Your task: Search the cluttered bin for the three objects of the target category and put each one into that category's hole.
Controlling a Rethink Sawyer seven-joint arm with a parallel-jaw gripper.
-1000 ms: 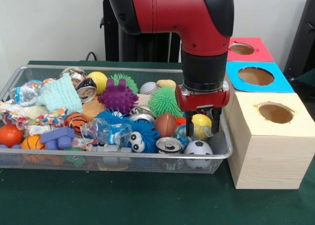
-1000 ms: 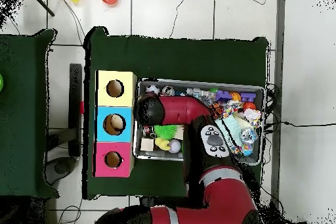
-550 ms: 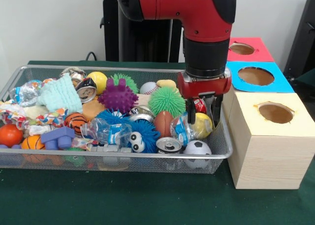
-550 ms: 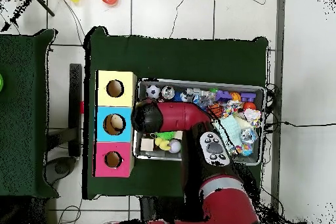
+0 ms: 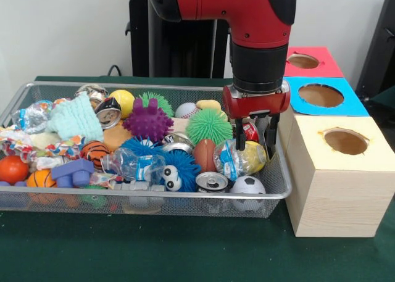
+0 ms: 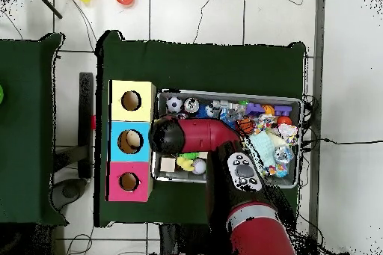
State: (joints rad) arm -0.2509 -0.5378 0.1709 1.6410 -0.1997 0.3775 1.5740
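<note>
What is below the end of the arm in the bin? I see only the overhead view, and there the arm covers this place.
Observer: The gripper hangs over a crumpled clear bottle, at the end of the bin next to the boxes.
Operator: Is it open or shut, and what else does the arm hide?
Observer: It is open. A brown football lies beside the bottle, in front of a green spiky ball.
</note>
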